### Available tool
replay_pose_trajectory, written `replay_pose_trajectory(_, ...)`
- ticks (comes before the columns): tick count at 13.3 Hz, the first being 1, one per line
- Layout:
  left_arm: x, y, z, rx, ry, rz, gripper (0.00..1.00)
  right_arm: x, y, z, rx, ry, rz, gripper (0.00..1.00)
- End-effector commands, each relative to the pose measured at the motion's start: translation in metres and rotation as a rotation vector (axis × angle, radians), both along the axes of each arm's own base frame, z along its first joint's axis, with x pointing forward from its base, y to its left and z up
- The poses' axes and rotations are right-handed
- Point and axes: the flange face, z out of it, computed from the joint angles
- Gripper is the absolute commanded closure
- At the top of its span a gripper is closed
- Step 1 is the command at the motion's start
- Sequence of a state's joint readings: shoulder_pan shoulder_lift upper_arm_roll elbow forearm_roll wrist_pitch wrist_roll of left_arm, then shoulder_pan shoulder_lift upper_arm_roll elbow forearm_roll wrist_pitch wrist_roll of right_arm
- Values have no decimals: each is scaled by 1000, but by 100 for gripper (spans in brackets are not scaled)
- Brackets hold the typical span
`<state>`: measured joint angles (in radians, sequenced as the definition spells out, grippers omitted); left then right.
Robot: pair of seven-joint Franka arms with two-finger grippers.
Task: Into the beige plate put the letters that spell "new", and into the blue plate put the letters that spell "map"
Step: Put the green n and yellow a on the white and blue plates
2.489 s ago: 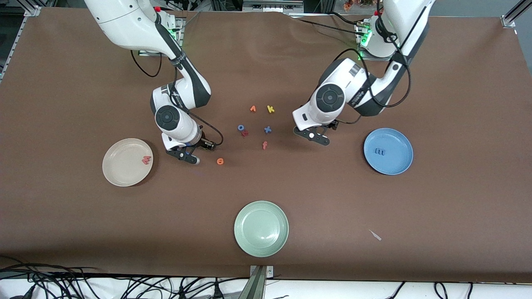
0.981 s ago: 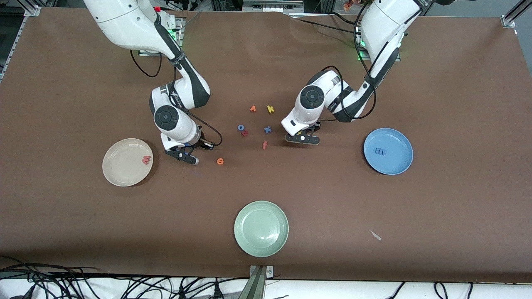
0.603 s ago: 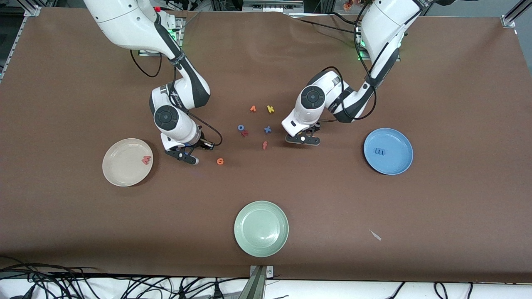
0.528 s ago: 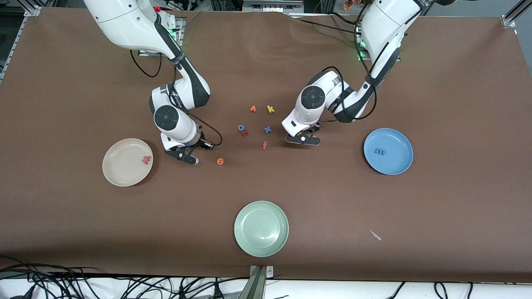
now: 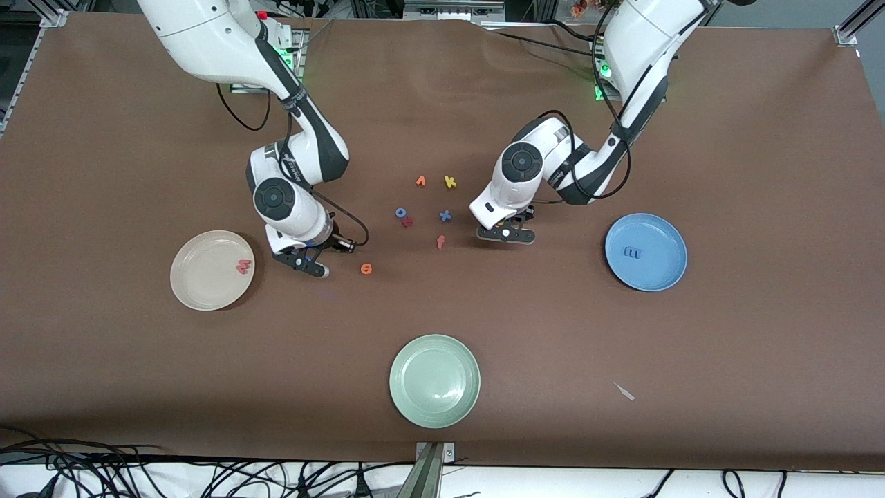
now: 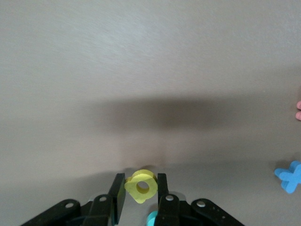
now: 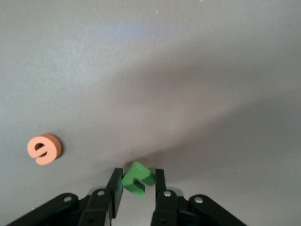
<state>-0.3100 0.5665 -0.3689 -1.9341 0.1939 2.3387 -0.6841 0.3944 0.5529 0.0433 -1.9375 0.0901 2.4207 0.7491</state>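
The w (image 5: 243,266) lies in the beige plate (image 5: 200,290) and the m (image 5: 631,253) in the blue plate (image 5: 664,277). The right hand (image 7: 136,188) pinches the n (image 7: 137,179); the left hand (image 6: 141,195) pinches the a (image 6: 140,185). The e (image 5: 366,268) waits on the counter (image 5: 138,152), with a teal letter (image 6: 152,217), likely the p, peeking under the left hand.

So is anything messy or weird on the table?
One small thing: a pale sliver of scrap lies alone on the brown table, toward the left arm's end and nearer the front camera than the blue plate. It isn't a letter or a plate, so it looks like stray litter. Nothing is spilled or broken.
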Motion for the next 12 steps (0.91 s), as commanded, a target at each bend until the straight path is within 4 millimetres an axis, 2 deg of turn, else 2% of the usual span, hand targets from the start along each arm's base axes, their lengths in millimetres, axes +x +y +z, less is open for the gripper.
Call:
replay_pose_trajectory(1, 13, 26, 52, 83, 7, -106, 89, 20, -17, 20, -23, 23, 29, 76)
replay_pose_trajectory(3, 25, 55, 73, 108, 32, -147, 91, 31, -45, 31, -38, 30, 94, 76)
replay_pose_trajectory(5, 31, 80, 79, 144, 71, -195, 95, 37, -76, 33, -55, 49, 154, 76)
replay_pose_trajectory(6, 40, 103, 82, 160, 83, -234, 95, 40, -91, 36, -61, 58, 185, 76)
replay_pose_trajectory(9, 61, 170, 77, 129, 145, -354, 95, 52, -147, 45, -79, 72, 285, 76)
replay_pose_trajectory(12, 74, 232, 70, 79, 188, -455, 95, 59, -187, 45, -85, 69, 362, 75)
